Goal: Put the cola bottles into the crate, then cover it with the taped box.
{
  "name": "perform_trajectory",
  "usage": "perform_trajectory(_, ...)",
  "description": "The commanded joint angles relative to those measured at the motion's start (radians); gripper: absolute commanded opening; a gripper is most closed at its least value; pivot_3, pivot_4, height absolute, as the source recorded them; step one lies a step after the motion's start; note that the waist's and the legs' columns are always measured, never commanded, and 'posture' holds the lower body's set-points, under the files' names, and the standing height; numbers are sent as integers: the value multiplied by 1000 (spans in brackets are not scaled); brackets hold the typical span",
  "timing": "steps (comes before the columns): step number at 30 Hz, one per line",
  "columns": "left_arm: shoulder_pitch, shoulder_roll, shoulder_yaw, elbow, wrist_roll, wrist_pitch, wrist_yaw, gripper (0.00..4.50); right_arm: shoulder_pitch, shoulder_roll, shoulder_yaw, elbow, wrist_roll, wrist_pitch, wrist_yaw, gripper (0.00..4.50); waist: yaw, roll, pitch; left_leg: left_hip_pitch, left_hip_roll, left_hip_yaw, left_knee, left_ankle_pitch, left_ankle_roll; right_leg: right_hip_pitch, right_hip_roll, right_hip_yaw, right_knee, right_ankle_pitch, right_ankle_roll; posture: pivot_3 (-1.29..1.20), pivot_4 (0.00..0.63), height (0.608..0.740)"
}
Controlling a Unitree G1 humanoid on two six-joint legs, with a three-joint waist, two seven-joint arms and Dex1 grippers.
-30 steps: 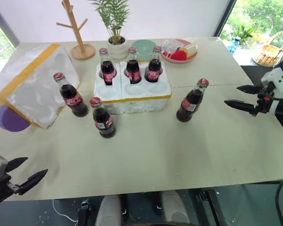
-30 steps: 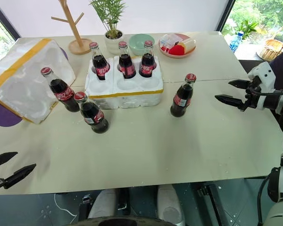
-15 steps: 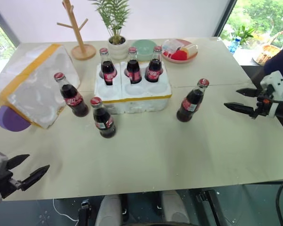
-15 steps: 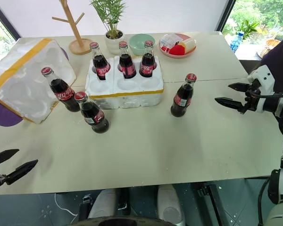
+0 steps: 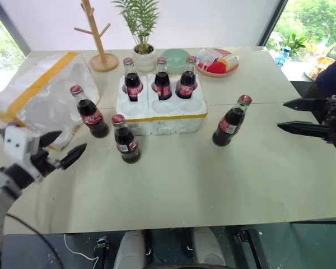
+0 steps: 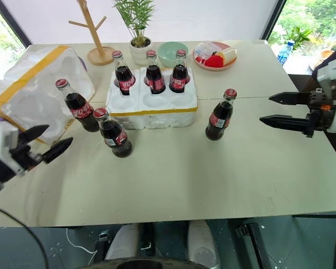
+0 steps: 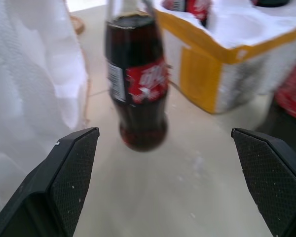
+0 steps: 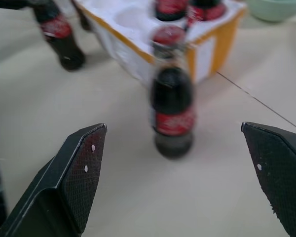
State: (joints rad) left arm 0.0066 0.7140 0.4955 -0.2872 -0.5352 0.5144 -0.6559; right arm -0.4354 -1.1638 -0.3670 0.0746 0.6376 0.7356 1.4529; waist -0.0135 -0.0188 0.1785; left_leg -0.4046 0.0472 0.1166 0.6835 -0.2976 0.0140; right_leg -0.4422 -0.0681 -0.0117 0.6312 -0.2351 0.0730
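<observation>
Six bottles, a crate and a box on one table

The crate (image 5: pixel 161 106) sits mid-table (image 5: pixel 213 179) with three cola bottles (image 5: pixel 159 78) standing in its far row of wells; the near wells hold nothing. Two more bottles (image 5: pixel 89 112) stand just left of the crate, one nearer the front (image 5: pixel 124 140), and one stands apart to its right (image 5: pixel 231 121). The taped box (image 5: pixel 42 98) lies tilted at the far left. Behind the crate stand a potted plant (image 5: pixel 141 33), a bowl (image 5: pixel 175 56), a plate (image 5: pixel 218 61) and, further left, a wooden stand (image 5: pixel 98 39).
</observation>
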Motion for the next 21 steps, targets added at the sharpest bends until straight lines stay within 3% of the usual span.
perform_trajectory(1, -93, -4, -50, 61, 38, -39, 25, 4479, 37, -20, -110, -155, 122, 104, -21, 4500, 2, 0, 0, 0, 0, 0, 0, 0, 0, 0, 1, 0, 0, 0, 0, 0, 150, 740)
perform_trajectory(9, -292, -17, -192, 261, 102, -110, -30, 4479, 100, 23, -235, -393, 340, 259, -141, 4500, 2, -1, 0, 0, 1, -1, 1, 0, 0, 0, 2, 0, 1, 1, 1, 0, 150, 740)
perform_trajectory(21, -505, -64, -289, 554, 193, -240, -64, 4479, 117, 36, -217, -471, 437, 259, -251, 4500, 5, -2, -1, -1, 0, -2, 2, 1, 0, 1, 4, 0, 1, 2, 3, 0, 150, 740)
